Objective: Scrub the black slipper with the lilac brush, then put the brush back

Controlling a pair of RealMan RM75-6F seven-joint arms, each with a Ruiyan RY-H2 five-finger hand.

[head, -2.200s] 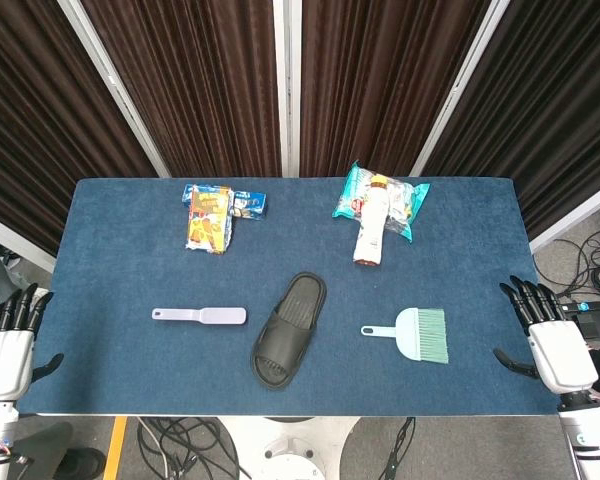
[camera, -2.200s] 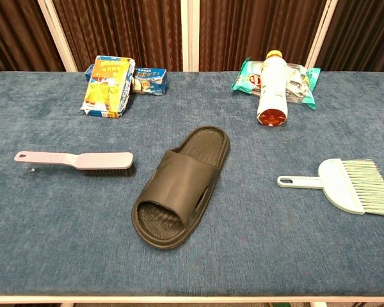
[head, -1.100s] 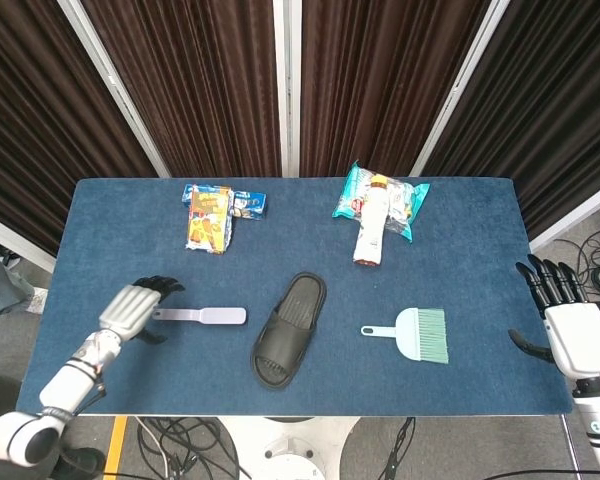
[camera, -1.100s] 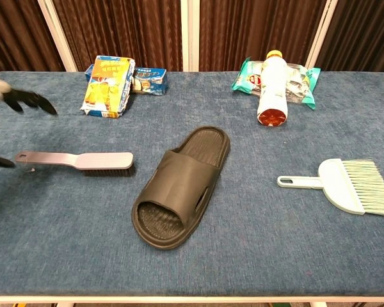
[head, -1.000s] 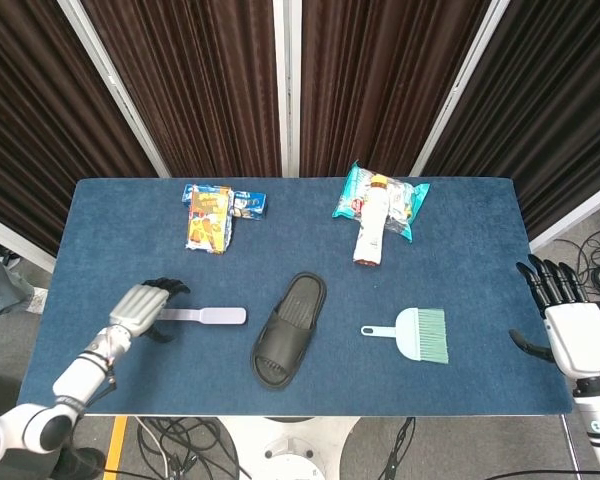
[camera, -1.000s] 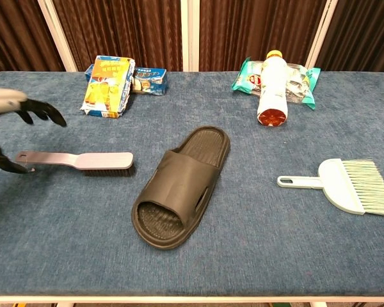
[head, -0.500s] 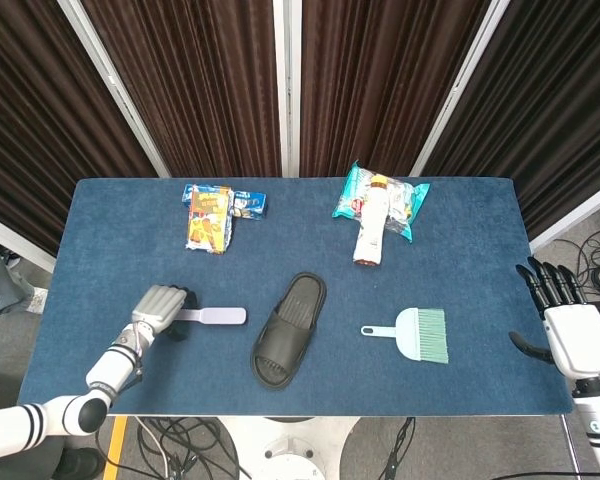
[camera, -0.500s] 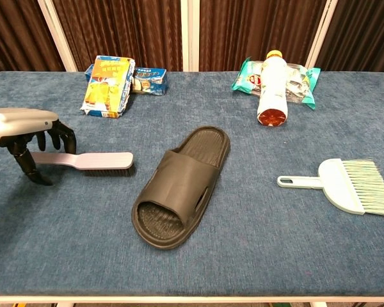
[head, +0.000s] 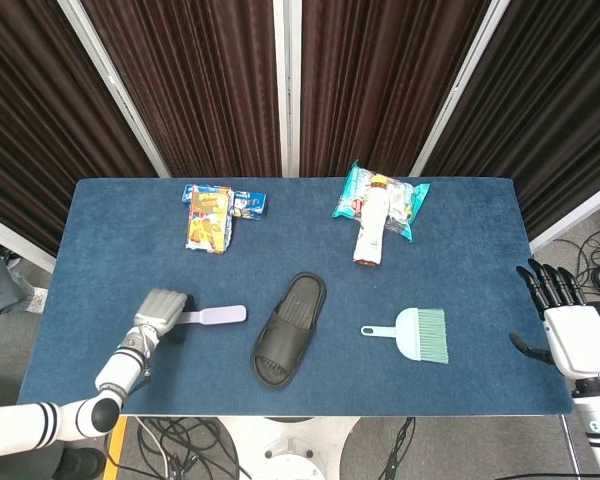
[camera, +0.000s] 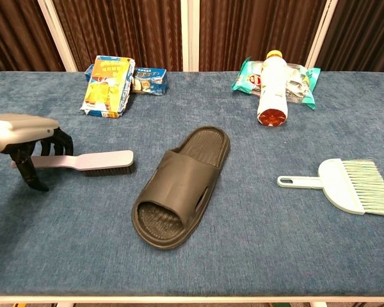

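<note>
1. left robot hand (camera: pixel 25 144) fingers curl around the brush (camera: pixel 89 161) handle on the bench (camera: pixel 256 256); firm grip unconfirmed.
2. right robot hand (head: pixel 570 335) wide, idle.
3. slipper (camera: pixel 179 185) lies centre.
4. risk: thin handle slips when lifted.

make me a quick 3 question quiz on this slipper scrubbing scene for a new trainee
1. True or false: the left hand is at the handle end of the lilac brush.
2. Which thing lies nearest the right side of the black slipper? A) the bottle B) the pale green dustpan brush C) the yellow snack box
3. Fill in: the right hand hangs off the table's ____ edge, holding nothing.

Key
1. True; its fingers curl round the handle, though the brush seems not yet lifted.
2. B; the pale green dustpan brush lies beside the slipper, while the bottle and yellow snack box sit at the far edge.
3. right
</note>
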